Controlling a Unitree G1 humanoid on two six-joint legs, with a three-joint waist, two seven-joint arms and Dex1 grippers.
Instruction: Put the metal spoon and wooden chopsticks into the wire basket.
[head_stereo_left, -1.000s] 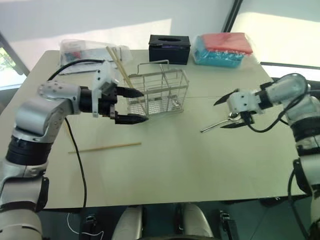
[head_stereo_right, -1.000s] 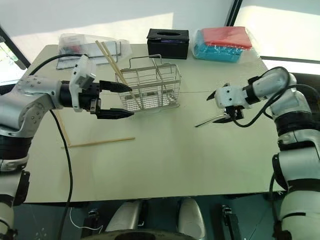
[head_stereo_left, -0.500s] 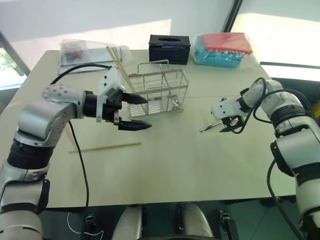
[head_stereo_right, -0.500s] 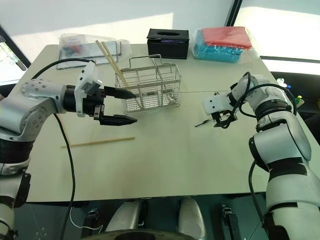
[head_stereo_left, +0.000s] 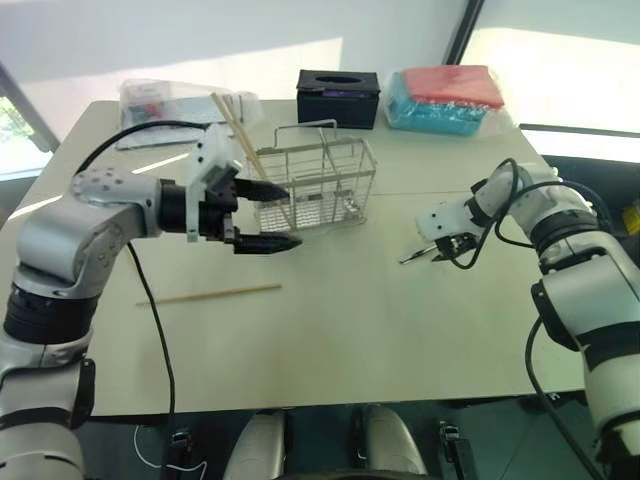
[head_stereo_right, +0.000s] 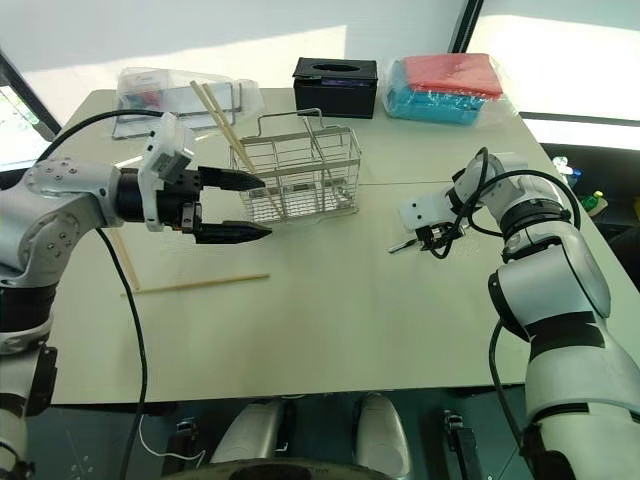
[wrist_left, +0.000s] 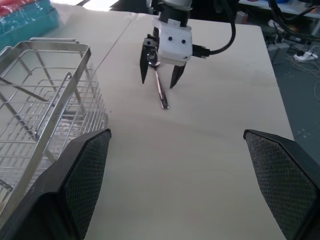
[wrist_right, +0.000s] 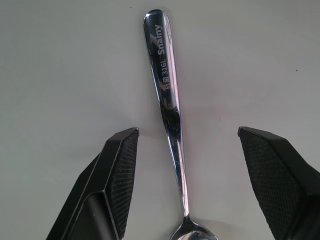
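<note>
My right pincer (head_stereo_left: 446, 251) points down at the counter (head_stereo_left: 380, 320) with its two black fingers (wrist_right: 117, 170) spread apart, one on each side of the metal spoon (wrist_right: 169, 107). The spoon lies flat on the counter, its thin handle running straight between my fingers without touching either; the bowl end is nearest my wrist and the handle tip points away. I am not gripping it: there is bare counter on both sides of the handle.

My left pincer (head_stereo_left: 268, 215) is wide open and holds nothing. It points sideways toward my right, hanging above the counter just at the near left corner of the wire basket (head_stereo_left: 320, 185); from the head views I cannot tell whether the upper finger touches the wire.

The basket stands upright near the middle of the counter, its looped handle up. Two wooden chopsticks (head_stereo_left: 238, 130) lean out of its left end, slanting up and away to the left. Another chopstick (head_stereo_left: 210, 294) lies flat on the counter, in front of the basket and below my left arm.

Along the far edge sit a black tissue box (head_stereo_left: 339, 97), a red and teal packet (head_stereo_left: 445, 98) to its right, and a clear plastic bag (head_stereo_left: 165, 102) to its left.
</note>
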